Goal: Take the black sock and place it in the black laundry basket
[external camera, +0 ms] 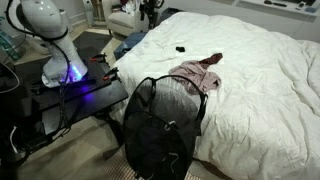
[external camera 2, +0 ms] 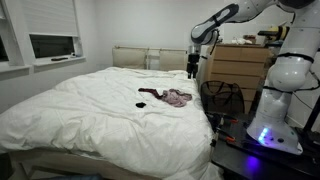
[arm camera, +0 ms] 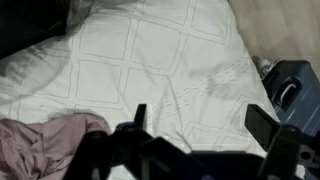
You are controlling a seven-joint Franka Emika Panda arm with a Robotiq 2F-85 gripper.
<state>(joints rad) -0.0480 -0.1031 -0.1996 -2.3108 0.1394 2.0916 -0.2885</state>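
The black sock [external camera: 180, 49] lies small and dark on the white bed; it also shows in an exterior view [external camera 2: 141, 105]. The black mesh laundry basket [external camera: 160, 125] stands on the floor against the bed's side and is seen in both exterior views [external camera 2: 222, 97]. My gripper [external camera 2: 193, 62] hangs high above the bed's edge, away from the sock, and also shows in an exterior view [external camera: 150, 10]. In the wrist view its two fingers [arm camera: 200, 125] are spread apart with only white quilt between them. The sock is out of the wrist view.
A pile of pink and maroon clothes [external camera: 197, 73] lies on the bed between sock and basket, also seen in the wrist view [arm camera: 45, 145]. A wooden dresser [external camera 2: 245, 65] stands behind the basket. The robot base [external camera: 55, 45] sits on a dark stand beside the bed.
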